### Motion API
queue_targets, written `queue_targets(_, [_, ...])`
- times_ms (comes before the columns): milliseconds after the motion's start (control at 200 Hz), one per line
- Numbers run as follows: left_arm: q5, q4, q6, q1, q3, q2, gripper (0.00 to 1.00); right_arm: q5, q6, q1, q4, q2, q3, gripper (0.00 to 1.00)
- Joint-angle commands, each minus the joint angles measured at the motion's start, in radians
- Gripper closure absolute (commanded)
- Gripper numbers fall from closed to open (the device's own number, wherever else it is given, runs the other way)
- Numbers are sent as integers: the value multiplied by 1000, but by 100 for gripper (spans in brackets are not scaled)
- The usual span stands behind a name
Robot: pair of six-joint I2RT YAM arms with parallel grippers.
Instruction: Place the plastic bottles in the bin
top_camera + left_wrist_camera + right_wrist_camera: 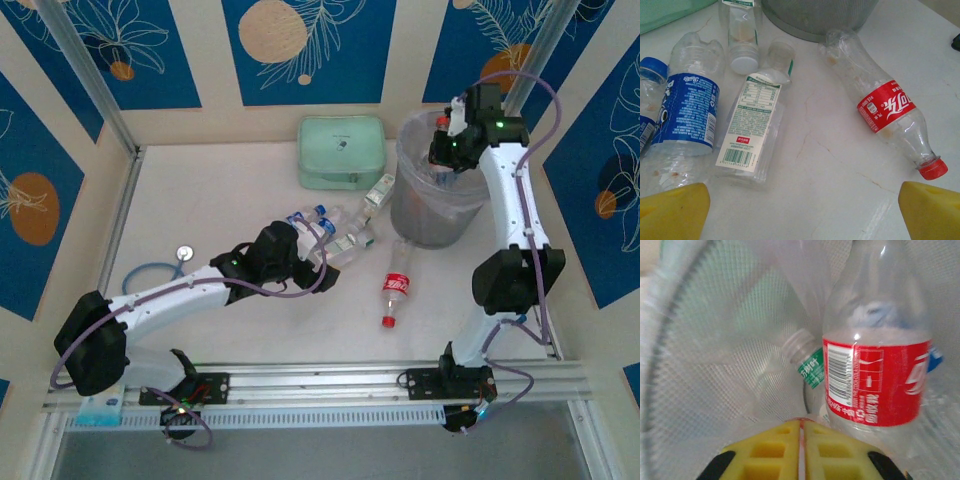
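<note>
The left gripper (802, 215) hangs low over the white table (840, 165), its yellow foam pads (672, 210) spread wide with nothing between them. Five clear plastic bottles lie ahead of the gap. A crushed blue-labelled bottle (687, 115) lies beyond the pad at the left of the wrist view, and a flattened white-and-green-labelled bottle (752, 130) lies just beside it. A white-capped bottle (742, 45) lies farther on. A red-labelled bottle with a red cap (885, 115) lies aslant, cap near the other pad and base by the foot of the tall translucent grey-white bin (815, 20). None touches a pad.

From above, the left arm (170, 295) stretches low from its base toward the cluster at the table's centre. The right arm (510, 200) stands raised and bent over the bin, the right gripper (447, 150) pointing down inside the rim. Its pads (775, 450) are pressed flat together with no bottle between them. A second red-labelled bottle (875, 370) stands in the bin just beyond them, beside an uncapped green-labelled bottle (807, 370).

A mint-green rectangular case (343, 152) sits behind the cluster, near the bin. A pale blue tube with a round metal head (175, 258) lies well apart to the left.
</note>
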Motion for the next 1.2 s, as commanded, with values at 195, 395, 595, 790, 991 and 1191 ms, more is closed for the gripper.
queue_targets(195, [-1, -20, -1, 11, -4, -5, 4, -51, 41, -20, 98, 73, -227, 93])
queue_targets(395, [-3, -21, -4, 13, -2, -4, 4, -69, 54, -16, 118, 60, -201, 95])
queue_targets(595, [-11, -33, -4, 13, 14, 8, 3, -46, 61, -29, 86, -29, -51, 81])
queue_targets(790, [-39, -64, -12, 13, 48, 34, 2, -22, 70, -46, 145, -165, -39, 55])
queue_targets(991, [-107, -222, -6, 23, 165, 149, 0, -92, 101, -47, 293, -365, -214, 33])
queue_targets(1191, [-166, -326, 69, 22, 281, 280, 0, -171, 166, -31, 352, -547, -398, 21])
